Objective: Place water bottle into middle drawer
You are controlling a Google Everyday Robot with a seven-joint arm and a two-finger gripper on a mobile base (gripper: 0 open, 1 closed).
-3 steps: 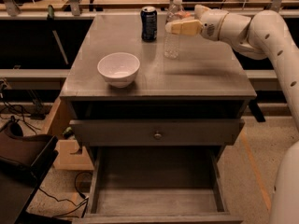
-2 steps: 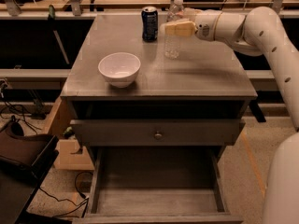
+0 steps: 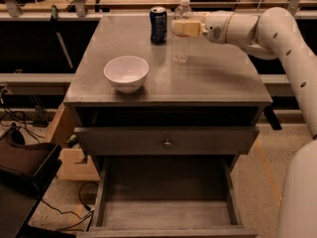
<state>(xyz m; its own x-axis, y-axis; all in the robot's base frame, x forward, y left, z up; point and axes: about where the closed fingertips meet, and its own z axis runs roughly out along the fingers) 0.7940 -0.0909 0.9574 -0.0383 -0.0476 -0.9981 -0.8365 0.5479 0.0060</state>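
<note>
Movement: tool (image 3: 184,27) has been advanced toward 9 o'clock, up to the water bottle (image 3: 181,47).
Tool state: grip closing on the bottle.
Water bottle: upright on bench (image 3: 218,78), 12 o'clock edge.
Risk: tipping by high contact; soda can (image 3: 158,25) at its 9 o'clock could be struck.

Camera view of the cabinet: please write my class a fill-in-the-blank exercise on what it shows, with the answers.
1. The gripper is at the ____ part of the water bottle, which stands upright on the cabinet top.
2. The middle drawer stands ____, while the knobbed drawer above it is shut.
3. The bowl, nearer the camera than the soda can, is ____ in colour.
Missing words: upper; open; white.
</note>
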